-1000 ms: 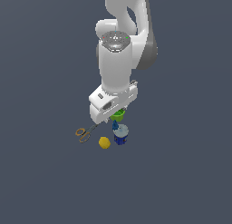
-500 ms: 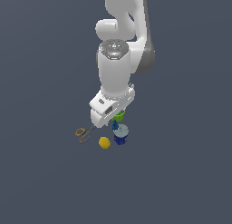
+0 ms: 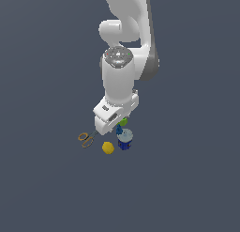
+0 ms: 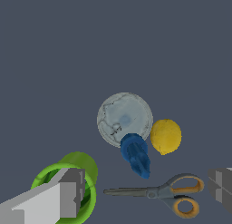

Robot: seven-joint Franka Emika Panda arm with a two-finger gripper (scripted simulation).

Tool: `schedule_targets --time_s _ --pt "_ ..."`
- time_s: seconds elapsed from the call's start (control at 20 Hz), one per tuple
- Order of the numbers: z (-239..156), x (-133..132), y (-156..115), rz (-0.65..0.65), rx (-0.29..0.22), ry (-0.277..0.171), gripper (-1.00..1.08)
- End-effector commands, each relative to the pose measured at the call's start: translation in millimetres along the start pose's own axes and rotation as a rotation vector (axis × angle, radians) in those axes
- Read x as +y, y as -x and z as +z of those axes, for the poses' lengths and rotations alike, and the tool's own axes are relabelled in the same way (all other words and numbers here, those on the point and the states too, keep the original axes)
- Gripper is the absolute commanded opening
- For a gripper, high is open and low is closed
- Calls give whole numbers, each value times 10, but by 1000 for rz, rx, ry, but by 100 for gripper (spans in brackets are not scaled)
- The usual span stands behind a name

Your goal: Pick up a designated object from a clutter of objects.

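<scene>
Five small items sit clustered on the dark grey counter [image 3: 187, 179] in the exterior view, under the white arm. The gripper [image 3: 108, 123] hangs low over them, hiding most of the green plastic cup [image 3: 123, 121]. The small knobbly blue piece [image 3: 119, 130] peeks out just above the blue can with a silvery lid [image 3: 125, 140]; the yellow ball-like fruit [image 3: 108, 148] and orange-handled scissors [image 3: 86, 139] lie toward the exterior view's left.

From the wrist, the blue piece [image 4: 136, 155] touches the can [image 4: 124, 119], between fruit [image 4: 166, 136], scissors [image 4: 156, 195] and cup [image 4: 68, 187]. Grey fingers [image 4: 70, 191] stand wide apart, released, gripping nothing.
</scene>
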State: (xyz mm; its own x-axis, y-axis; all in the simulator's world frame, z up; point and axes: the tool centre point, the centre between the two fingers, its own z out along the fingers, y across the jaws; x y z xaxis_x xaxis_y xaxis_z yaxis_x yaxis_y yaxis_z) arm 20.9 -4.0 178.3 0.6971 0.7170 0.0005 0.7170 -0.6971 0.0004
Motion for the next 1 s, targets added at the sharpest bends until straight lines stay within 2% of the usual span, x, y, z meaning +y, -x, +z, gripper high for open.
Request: schedule_targets --time_s 0.0,0.45,0.5,0.95 --pt "120 -6 5 -1 -1 -1 100" --pt "365 1 0 -3 0 0 100" --pt "365 1 0 -3 0 0 -100" --pt "365 1 0 -3 0 0 -100"
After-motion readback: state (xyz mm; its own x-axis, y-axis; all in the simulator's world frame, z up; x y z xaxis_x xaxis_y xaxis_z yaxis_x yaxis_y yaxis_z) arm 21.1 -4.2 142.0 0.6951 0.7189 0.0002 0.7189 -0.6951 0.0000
